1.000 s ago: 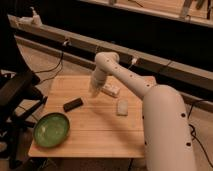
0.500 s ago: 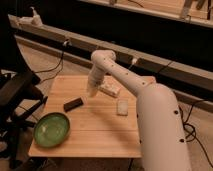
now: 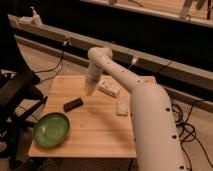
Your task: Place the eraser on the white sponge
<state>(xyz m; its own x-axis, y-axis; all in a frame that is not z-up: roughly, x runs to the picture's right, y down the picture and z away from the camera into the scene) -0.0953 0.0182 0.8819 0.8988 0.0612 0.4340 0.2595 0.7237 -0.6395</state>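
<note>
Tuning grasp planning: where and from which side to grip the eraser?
Probably from above, across the narrow width at mid-length: the eraser lies flat on the table, long axis slanted. The gripper hangs near its far end.

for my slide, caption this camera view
Robot tool hangs over the wooden table near the black eraser, green bowl at the front

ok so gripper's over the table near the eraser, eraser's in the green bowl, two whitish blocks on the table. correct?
No: the camera view shows the eraser lying on the table beside the green bowl, not in it. Rest holds: gripper over the table near the eraser, two whitish blocks on the table.
</note>
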